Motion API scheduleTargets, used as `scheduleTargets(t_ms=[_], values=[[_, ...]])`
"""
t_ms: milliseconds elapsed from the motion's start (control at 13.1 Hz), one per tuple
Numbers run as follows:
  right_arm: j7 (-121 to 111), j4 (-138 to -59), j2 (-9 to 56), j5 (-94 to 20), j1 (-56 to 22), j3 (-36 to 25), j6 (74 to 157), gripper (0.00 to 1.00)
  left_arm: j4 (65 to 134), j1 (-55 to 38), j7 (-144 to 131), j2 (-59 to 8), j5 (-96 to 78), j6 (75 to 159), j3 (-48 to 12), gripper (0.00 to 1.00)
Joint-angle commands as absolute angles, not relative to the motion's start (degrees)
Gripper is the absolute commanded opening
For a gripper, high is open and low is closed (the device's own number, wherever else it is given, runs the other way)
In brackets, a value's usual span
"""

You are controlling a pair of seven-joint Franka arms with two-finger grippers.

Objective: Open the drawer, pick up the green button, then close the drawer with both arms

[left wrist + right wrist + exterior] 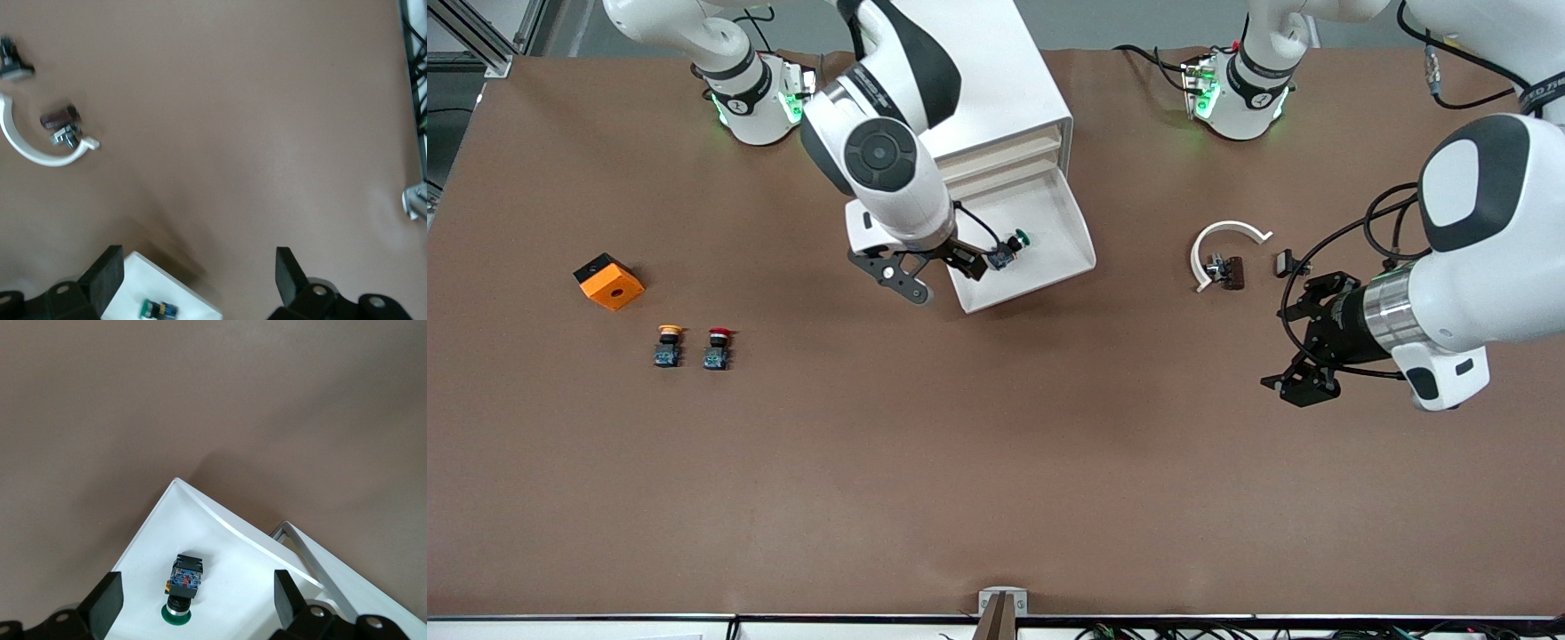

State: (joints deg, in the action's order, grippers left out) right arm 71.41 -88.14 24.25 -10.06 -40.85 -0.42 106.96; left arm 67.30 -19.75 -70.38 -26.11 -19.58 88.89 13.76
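The white cabinet [1009, 84] stands at the robots' edge of the table. Its lowest drawer [1060, 233] is pulled out. The green-capped button [1012, 247] lies on its side in the drawer. My right gripper [960, 262] is open and empty over the drawer's side toward the right arm's end. In the right wrist view the button [181, 583] lies on the drawer floor [223, 550] between the open fingers of the right gripper [197, 603]. My left gripper [1294, 342] is open and empty above bare table toward the left arm's end. The left wrist view shows the left gripper [197, 277], the drawer corner [143, 280] and the button [157, 309].
An orange block [609, 282], a yellow-capped button [667, 345] and a red-capped button [717, 348] lie toward the right arm's end. A white curved piece [1225, 233], a small dark part [1225, 272] and a small black part [1286, 262] lie near the left gripper.
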Motion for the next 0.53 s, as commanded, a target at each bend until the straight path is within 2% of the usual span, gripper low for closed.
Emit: scheduleTargets(t_ms=[0, 458], values=[[75.13, -87.01, 26.53, -10.72, -42.88, -1.05, 109.23, 1.00, 70.22, -20.48, -61.47, -22.77, -15.05, 86.06, 13.54, 1.00], [77.26, -87.19, 31.10, -10.64, -47.54, -1.05, 111.36, 1.00, 76.01, -20.92, -47.83, -20.31, -13.45, 84.37, 13.27, 1.00]])
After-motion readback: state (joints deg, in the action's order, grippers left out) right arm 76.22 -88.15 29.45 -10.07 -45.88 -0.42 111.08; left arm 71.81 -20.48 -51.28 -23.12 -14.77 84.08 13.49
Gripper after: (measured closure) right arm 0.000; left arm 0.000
